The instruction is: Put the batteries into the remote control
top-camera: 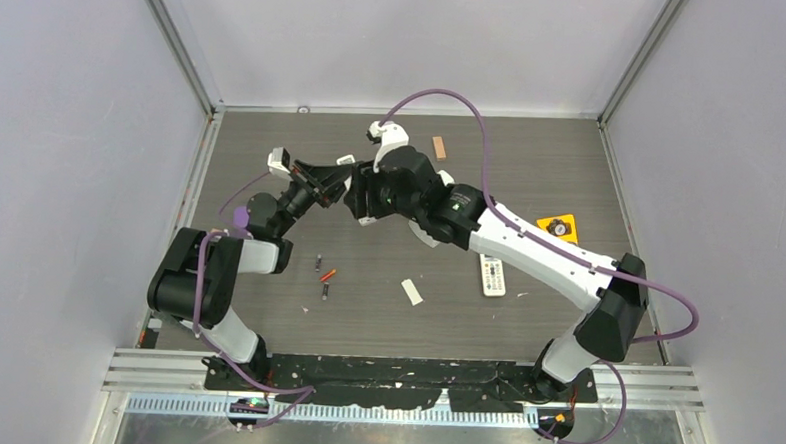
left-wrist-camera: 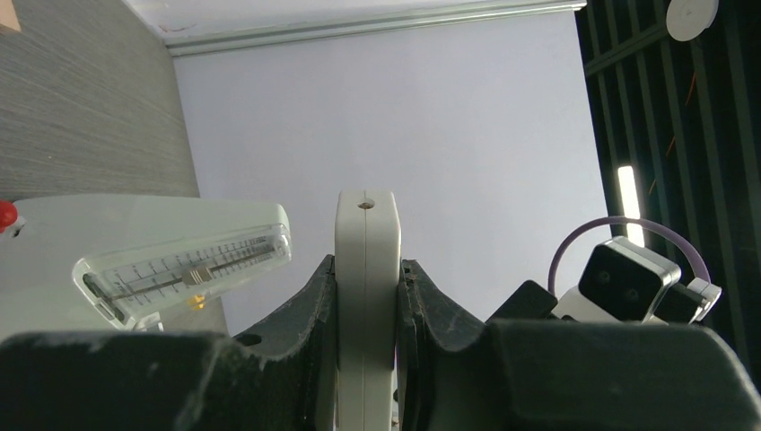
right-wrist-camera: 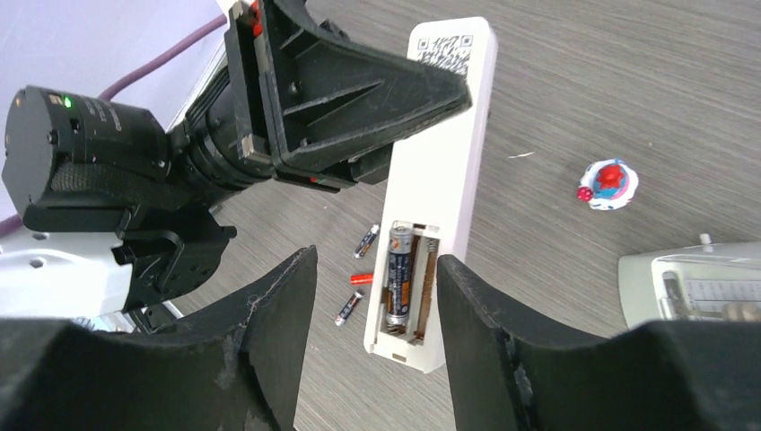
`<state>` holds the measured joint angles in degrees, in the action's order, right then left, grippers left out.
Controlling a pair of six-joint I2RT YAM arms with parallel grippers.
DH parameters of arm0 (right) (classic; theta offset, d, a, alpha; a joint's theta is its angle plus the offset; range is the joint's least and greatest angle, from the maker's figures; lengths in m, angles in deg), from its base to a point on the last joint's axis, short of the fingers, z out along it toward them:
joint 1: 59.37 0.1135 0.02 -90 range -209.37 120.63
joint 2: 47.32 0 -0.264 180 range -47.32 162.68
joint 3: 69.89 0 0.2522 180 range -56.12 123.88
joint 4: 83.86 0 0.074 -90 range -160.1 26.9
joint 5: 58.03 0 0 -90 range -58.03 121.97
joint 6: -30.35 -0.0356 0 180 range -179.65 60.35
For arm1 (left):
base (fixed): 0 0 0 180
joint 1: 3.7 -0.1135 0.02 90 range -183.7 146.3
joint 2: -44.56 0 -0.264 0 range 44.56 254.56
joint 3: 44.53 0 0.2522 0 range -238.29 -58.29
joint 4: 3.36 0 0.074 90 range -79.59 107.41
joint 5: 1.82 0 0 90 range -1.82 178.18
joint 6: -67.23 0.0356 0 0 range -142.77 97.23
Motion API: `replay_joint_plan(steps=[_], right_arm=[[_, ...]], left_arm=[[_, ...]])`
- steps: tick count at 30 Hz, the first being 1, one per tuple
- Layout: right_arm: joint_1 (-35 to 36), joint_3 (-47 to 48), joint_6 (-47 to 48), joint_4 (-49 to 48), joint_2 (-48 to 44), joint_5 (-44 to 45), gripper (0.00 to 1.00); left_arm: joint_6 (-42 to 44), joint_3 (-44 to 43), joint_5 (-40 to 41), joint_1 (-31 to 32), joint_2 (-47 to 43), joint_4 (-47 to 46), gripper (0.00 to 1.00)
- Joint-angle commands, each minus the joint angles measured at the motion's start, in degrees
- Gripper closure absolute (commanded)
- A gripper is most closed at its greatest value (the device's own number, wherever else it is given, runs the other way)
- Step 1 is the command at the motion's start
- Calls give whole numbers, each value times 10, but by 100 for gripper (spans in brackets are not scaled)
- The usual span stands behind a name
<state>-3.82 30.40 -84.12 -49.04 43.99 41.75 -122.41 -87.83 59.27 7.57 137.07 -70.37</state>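
My left hand (left-wrist-camera: 366,269) is clenched on the remote control (right-wrist-camera: 449,153), held above the worktop (right-wrist-camera: 583,81) with its bay open, one battery (right-wrist-camera: 397,278) seated and the second slot empty; my right hand (right-wrist-camera: 377,260) is released beside it, so next I should fetch one of the loose batteries (right-wrist-camera: 366,241).

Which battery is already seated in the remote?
The battery in the open compartment of the remote control; the other three batteries lie loose on the table.
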Motion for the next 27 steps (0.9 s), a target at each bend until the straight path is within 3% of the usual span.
replay_joint_plan(steps=[1,5,9,13,21,27], right_arm=[[-11,46,-12,20,-22,15,42],[-23,59,-33,44,-23,-10,40],[-54,66,-84,57,-16,-67,26],[-89,71,-119,58,3,-182,18],[-142,25,-217,-9,22,-330,17],[-151,-5,-264,-42,34,-381,20]], left_arm=[[0,1,-1,3,-19,-46,100],[3,0,-3,5,-22,-45,100],[9,-2,-7,7,-25,-46,100],[10,-6,-11,10,-25,-45,100],[11,-14,-9,18,-26,-45,100],[9,-19,-3,22,-22,-46,100]])
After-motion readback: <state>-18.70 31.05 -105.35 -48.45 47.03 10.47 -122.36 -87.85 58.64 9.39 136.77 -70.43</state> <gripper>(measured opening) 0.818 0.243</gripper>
